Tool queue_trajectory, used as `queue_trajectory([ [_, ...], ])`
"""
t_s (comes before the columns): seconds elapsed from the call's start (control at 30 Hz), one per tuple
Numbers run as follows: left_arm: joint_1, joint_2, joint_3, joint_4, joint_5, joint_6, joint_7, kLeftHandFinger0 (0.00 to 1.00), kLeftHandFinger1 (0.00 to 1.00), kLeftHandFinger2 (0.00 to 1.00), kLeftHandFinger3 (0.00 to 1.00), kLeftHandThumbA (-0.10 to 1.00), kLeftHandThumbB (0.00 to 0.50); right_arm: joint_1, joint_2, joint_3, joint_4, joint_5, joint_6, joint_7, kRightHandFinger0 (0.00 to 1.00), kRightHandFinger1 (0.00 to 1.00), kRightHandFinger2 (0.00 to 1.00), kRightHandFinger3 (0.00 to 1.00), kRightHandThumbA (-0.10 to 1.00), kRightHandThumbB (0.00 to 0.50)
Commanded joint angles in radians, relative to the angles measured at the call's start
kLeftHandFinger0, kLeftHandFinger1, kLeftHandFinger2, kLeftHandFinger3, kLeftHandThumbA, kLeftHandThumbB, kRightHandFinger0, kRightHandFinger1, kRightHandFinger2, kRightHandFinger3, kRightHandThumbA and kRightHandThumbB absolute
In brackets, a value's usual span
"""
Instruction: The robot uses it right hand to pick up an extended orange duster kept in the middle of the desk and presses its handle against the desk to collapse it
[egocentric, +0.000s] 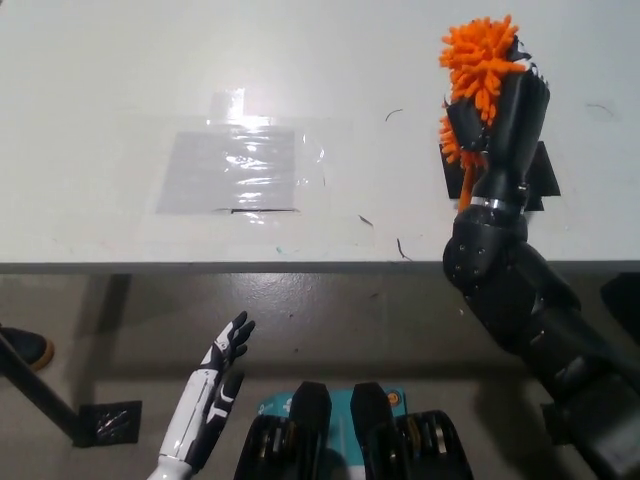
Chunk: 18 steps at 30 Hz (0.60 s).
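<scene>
My black right hand (508, 110) is shut on the orange duster (478, 65), holding it upright over the right side of the white desk (120, 80). The fluffy orange head shows above the hand. A short length of orange handle (465, 190) shows below the hand, by a black patch (545, 170) on the desk. The hand and forearm hide the rest of the handle, so its contact with the desk is not visible. My white left hand (212, 385) rests open below the desk's front edge at lower left.
A shiny taped sheet (235, 168) lies flat on the desk left of centre. Small dark marks (395, 112) dot the surface near the duster. A black-and-orange shoe (25, 345) and a black floor plate (108, 420) sit at lower left.
</scene>
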Motion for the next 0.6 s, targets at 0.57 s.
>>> queue_trajectory([
  [0.57,-0.008,0.016,0.01,-0.035,0.018,-0.014,0.006,1.0,1.0,1.0,1.0,1.0,0.021,0.036,-0.001,-0.153,0.107,0.061,0.007,0.397,0.0,0.29,0.67,0.64,-0.1,0.079],
])
